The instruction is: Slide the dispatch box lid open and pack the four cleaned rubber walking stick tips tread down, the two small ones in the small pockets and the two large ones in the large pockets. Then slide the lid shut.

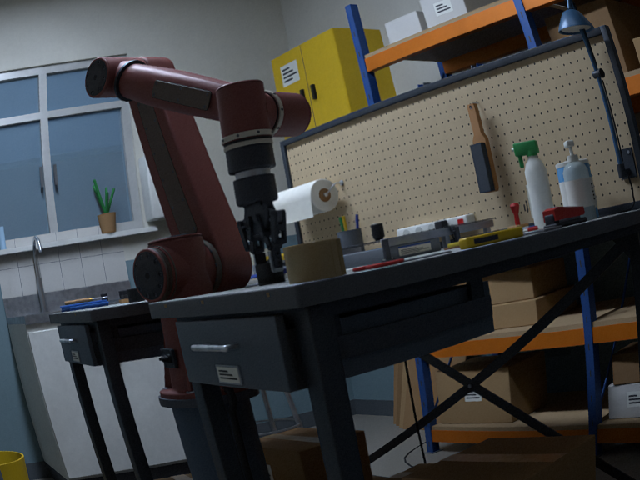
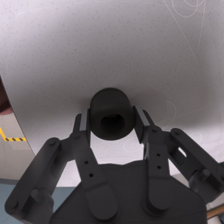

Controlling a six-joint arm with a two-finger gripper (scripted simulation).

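Observation:
My gripper (image 2: 111,120) (image 1: 268,258) points straight down at the near left end of the bench, and I have it closed around a black rubber stick tip (image 2: 112,117) (image 1: 270,273). The tip stands on the grey bench top with its round hollow facing up toward the wrist camera. A tan roll of tape stands just to the right of the gripper on the bench. No other stick tips are visible to me.
The bench's left edge (image 2: 18,127) runs close beside the gripper, with floor and a yellow-black stripe beyond. Further right lie a red pen (image 1: 378,265), a grey case (image 1: 416,244), a yellow tool (image 1: 486,237) and bottles (image 1: 536,183). The pegboard (image 1: 455,139) backs the bench.

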